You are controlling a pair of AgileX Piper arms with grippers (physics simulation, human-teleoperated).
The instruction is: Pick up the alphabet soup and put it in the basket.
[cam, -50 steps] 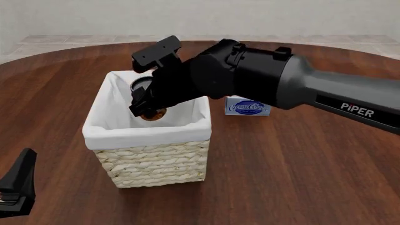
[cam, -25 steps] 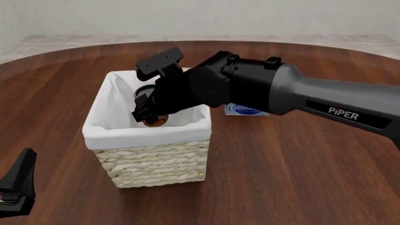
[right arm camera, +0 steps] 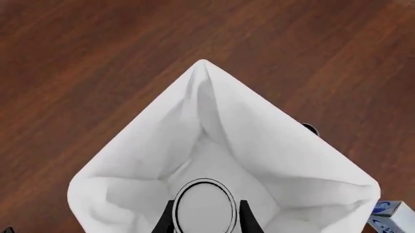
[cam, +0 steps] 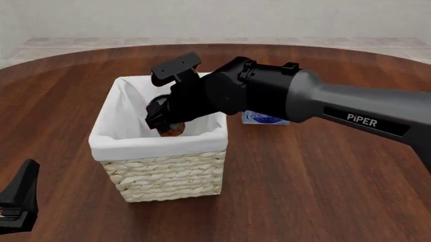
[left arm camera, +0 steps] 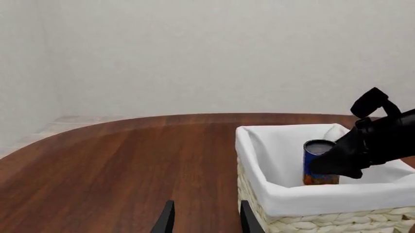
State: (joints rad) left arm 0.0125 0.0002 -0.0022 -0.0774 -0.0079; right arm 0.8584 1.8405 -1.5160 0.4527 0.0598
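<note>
1. The basket (cam: 165, 176) has cream woven wicker walls in a braided pattern, with a plain white cloth lining (cam: 121, 143) folded over its rim.
2. Inside the basket, the alphabet soup (left arm camera: 319, 162) shows a blue label shading to orange-red at the bottom, and a silvery-white round top ringed in dark.
3. The table (cam: 323, 201) around the basket is reddish-brown wood with fine lengthwise grain.
4. Behind the basket, the cream cheese box (cam: 266, 119) is white with a blue oval.
5. The right arm (cam: 350, 113) over the basket is dark grey with white "PiPER" lettering; its end effector (cam: 160, 121) is black. The left end effector (cam: 17, 204) is black as well.
</note>
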